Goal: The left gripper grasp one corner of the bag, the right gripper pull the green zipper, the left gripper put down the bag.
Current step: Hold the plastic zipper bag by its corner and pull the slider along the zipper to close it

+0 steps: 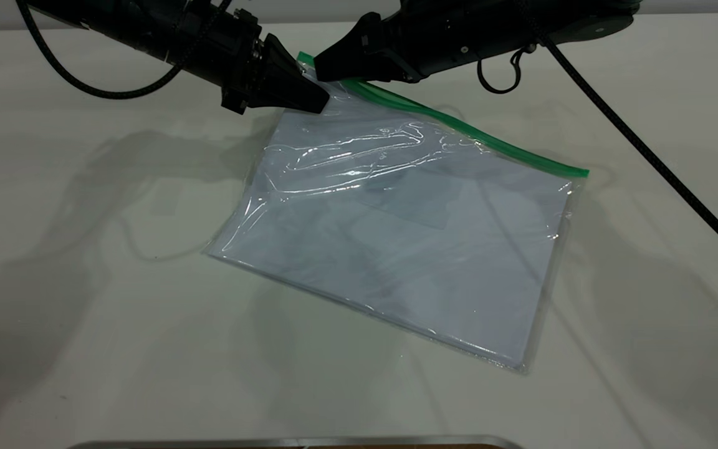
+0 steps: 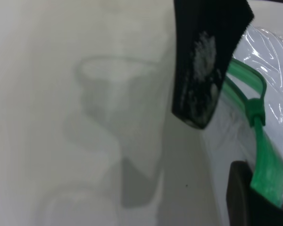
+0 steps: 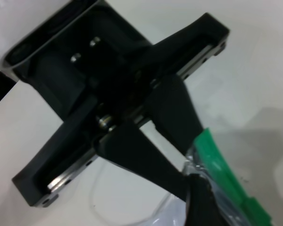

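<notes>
The bag [image 1: 409, 237] is a clear pouch with white paper inside, lying slanted on the table, its far left corner lifted. The green zipper [image 1: 459, 128] runs along its far edge. My left gripper [image 1: 318, 103] is shut on that raised corner, and the green strip [image 2: 266, 160] runs just outside its jaws [image 2: 254, 197]. My right gripper [image 1: 320, 68] hovers just behind that corner, tip close to the zipper's end. In the left wrist view it [image 2: 198, 94] stands a little apart from the small green slider [image 2: 256, 110]. The slider also shows in the right wrist view [image 3: 254, 209].
The white table [image 1: 85, 280] stretches around the bag. The right arm's black cable [image 1: 646, 149] crosses the table at the right. A metal edge [image 1: 296, 443] lies along the near side.
</notes>
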